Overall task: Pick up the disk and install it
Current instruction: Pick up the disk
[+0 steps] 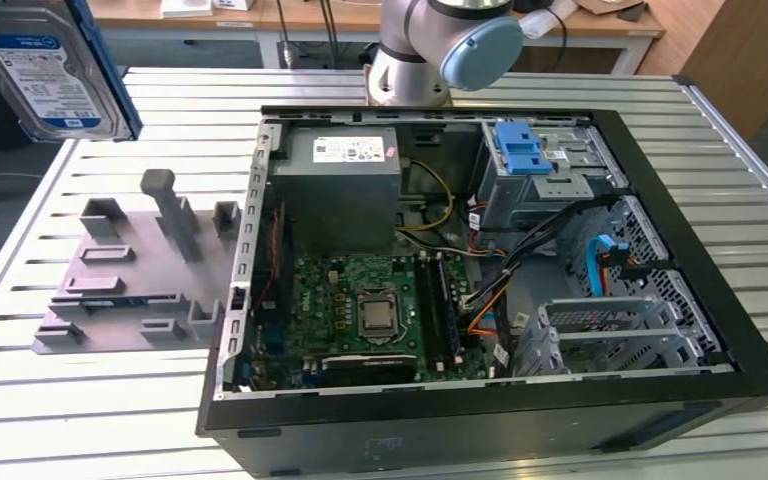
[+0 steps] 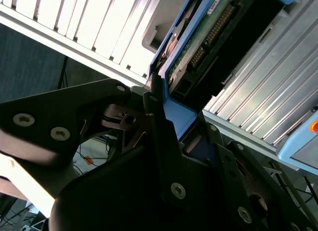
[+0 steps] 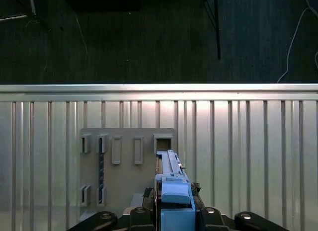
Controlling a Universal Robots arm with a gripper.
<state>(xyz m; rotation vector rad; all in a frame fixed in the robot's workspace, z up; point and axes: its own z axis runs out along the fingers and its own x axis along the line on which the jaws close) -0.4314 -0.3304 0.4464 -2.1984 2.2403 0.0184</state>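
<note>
The disk point(image 1: 48, 72) hangs in the air, well above the counter point(image 1: 117, 400), at the far left of the exterior view. Its silver face and white-and-blue label are turned toward that camera, and its blue frame runs down one side. The second wrist view gives the other face: the green circuit board of the disk point(image 2: 198, 47), with the gripper point(image 2: 174, 116) clenched on the blue frame at its end. In the first wrist view the disk point(image 3: 171, 169) is seen edge-on, standing up out of the gripper point(image 3: 174, 211) above a grey slotted stand point(image 3: 124, 161) on the ribbed metal counter point(image 3: 248, 151). The exterior view places that stand point(image 1: 131, 270) just beside the open computer case point(image 1: 491, 420), where the green board point(image 1: 371, 310) and a metal cage with a blue latch point(image 1: 534, 150) lie exposed.
</note>
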